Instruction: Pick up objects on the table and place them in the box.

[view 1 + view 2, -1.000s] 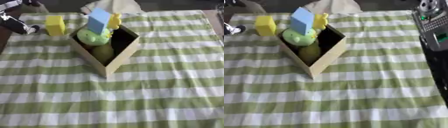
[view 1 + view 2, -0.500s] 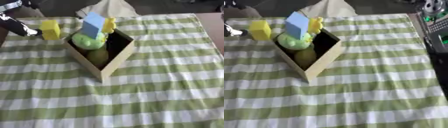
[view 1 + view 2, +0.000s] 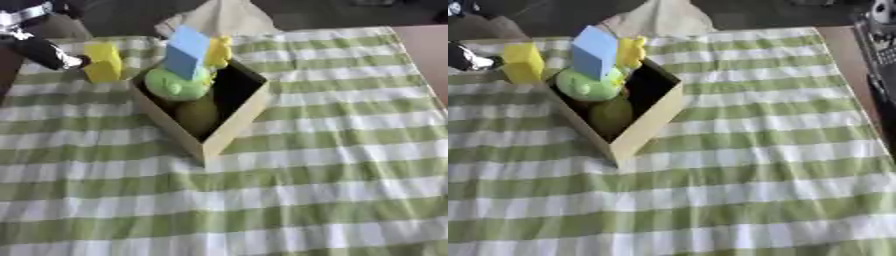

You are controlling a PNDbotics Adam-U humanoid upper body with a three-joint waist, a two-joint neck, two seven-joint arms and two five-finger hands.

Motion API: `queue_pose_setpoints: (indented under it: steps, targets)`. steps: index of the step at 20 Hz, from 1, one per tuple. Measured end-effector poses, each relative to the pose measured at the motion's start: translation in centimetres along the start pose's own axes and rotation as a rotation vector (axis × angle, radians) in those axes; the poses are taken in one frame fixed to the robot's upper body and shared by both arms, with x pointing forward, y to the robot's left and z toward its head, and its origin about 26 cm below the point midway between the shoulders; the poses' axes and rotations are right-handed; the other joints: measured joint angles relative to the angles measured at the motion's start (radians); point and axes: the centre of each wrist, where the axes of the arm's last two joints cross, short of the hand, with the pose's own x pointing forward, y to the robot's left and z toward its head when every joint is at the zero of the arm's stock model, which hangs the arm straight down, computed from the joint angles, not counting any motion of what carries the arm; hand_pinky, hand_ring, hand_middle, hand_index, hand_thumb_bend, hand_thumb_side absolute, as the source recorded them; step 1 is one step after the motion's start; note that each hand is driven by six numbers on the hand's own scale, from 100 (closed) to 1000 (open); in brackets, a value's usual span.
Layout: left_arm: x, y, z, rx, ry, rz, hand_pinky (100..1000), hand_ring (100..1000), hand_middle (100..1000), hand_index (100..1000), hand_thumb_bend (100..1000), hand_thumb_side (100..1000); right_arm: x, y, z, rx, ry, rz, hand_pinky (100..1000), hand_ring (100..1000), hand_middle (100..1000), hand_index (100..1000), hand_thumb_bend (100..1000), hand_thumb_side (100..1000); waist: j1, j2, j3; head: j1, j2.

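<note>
1. While the box [image 3: 229, 127] stood open at about ten o'clock from the middle of the green-and-white checked cloth [image 3: 315, 165], it was already crowded with things.
2. Inside it sat a green round toy [image 3: 173, 85], with a blue block [image 3: 187, 53] leaning on top and sticking up above the rim.
3. At three o'clock from the blue block, a yellow piece [image 3: 219, 50] poked over the far edge of the box.
4. Deeper inside lay a darker olive object [image 3: 198, 113]; what it was could not be told.
5. Outside the box, at ten o'clock from it, a yellow block [image 3: 103, 62] stood on the cloth.
6. Touching or just beside that block at nine o'clock was the left hand [image 3: 48, 51]; whether its fingers were curled or straight could not be told.
7. Beyond the box at twelve o'clock lay a crumpled beige cloth [image 3: 219, 17].
</note>
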Motion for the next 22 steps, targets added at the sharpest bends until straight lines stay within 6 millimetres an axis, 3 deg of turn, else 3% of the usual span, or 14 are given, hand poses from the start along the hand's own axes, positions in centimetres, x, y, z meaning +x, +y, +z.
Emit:
queue_pose_setpoints:
  steps: [12,19,22]
  targets:
    - [0.3,0.7,-0.2,-0.027,-0.012,-0.002,952,981,854,925,505,306,0.6,-0.5,-0.6,-0.023,-0.015,-0.001,946,887,752,808,100,368,0.014,0.003,-0.03,0.02,-0.007]
    - [-0.6,1.2,-0.3,0.0,0.072,-0.002,949,988,856,924,510,294,0.8,-0.6,-0.8,-0.033,-0.02,-0.003,947,885,749,806,100,395,0.024,0.032,-0.046,0.034,-0.009]
    - [-1.1,1.1,-0.6,0.012,0.121,0.004,953,998,863,926,560,293,0.8,-0.7,-0.8,-0.035,-0.021,-0.005,947,884,747,805,100,408,0.027,0.043,-0.052,0.042,-0.017]
